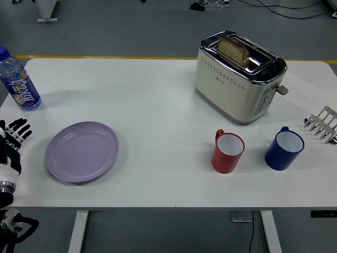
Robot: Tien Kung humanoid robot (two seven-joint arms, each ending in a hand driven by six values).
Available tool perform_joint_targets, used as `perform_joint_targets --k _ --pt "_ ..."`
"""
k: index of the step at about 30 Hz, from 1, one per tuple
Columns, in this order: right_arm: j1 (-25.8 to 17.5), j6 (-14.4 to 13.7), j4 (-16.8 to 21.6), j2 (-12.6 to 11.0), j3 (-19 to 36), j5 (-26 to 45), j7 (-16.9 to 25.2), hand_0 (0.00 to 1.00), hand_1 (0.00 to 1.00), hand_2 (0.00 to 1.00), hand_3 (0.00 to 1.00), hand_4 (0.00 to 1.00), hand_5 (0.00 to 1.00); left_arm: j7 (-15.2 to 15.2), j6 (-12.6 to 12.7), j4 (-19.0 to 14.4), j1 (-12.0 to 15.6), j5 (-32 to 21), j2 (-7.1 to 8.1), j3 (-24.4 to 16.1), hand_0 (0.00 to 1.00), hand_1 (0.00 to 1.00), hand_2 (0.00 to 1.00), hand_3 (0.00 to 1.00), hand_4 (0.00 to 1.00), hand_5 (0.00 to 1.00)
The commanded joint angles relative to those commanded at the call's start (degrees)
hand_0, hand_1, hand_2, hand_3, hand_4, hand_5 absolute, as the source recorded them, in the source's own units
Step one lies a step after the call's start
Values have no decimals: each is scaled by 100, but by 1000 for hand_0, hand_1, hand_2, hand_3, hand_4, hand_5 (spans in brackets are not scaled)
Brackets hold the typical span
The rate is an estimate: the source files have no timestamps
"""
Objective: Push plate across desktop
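The left hand [15, 138], black fingers loosely spread and gripping nothing, is hovering at the table's left edge with the round lilac plate [81, 152] lying just to its right on the white table [158, 105], making it the nearer pusher.

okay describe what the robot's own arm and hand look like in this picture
Only the left arm shows, at the picture's left edge. Its left robot hand has black, segmented fingers. Behind it come a white section, a silvery metal ring and black jointed parts lower down. The right arm is out of view.
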Motion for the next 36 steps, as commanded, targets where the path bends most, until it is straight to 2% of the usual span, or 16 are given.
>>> perform_joint_targets --k 9,11,23,36 --pt "6 11 1 5 4 -20 -1 666 622 697 573 276 169 -158 70 142 -43 -104 11 300 726 745 722 587 536 998" --pt "11 12 2 7 0 -17 -5 666 622 697 573 276 169 -216 108 174 -59 -140 2 376 751 776 756 601 541 998" --pt "-8 24 11 11 29 -69 -23 667 623 699 573 276 171 -368 202 327 -141 -334 -89 668 772 791 779 612 546 998" --pt "-34 25 9 1 28 -75 -6 667 623 699 573 276 169 -447 243 324 -156 -418 -155 908 780 796 786 623 548 998"
